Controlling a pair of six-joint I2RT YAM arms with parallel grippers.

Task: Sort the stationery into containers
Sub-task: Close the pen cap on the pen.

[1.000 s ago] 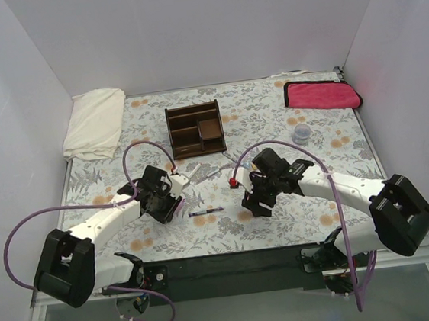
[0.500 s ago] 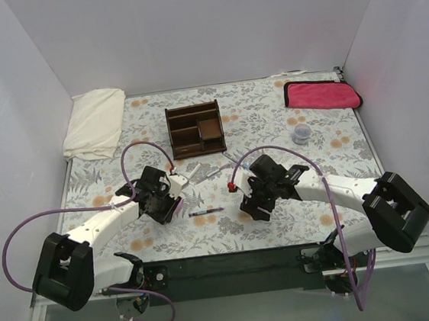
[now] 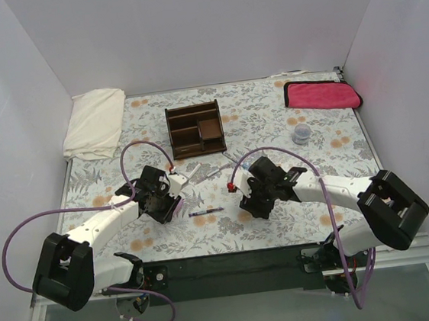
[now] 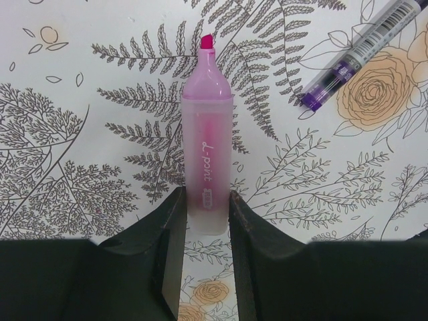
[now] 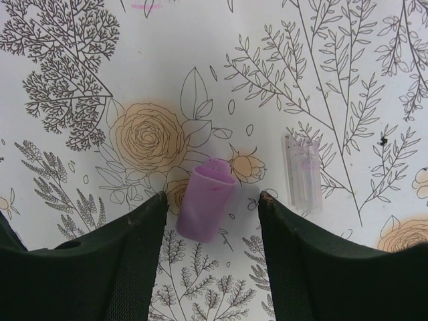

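My left gripper (image 4: 206, 200) is shut on the rear end of an uncapped pink highlighter (image 4: 207, 147), whose tip points away over the floral table cover. In the top view the left gripper (image 3: 175, 183) sits left of centre. A purple-and-grey pen (image 4: 358, 57) lies beyond it to the right. My right gripper (image 5: 212, 200) is open and low over the table, its jaws on either side of a loose purple cap (image 5: 206, 207) without touching it. A small clear cap (image 5: 302, 174) lies just outside the right finger. The dark brown organizer (image 3: 194, 129) stands at the back centre.
A dark pen (image 3: 206, 211) lies between the two arms. A small red piece (image 3: 232, 185) shows by the right gripper (image 3: 251, 202). A white folded cloth (image 3: 94, 123) lies back left, a magenta cloth (image 3: 321, 93) back right, and a small clear cup (image 3: 301, 134) near it.
My right arm has come down slightly toward the table. The left arm with the highlighter has hardly moved.
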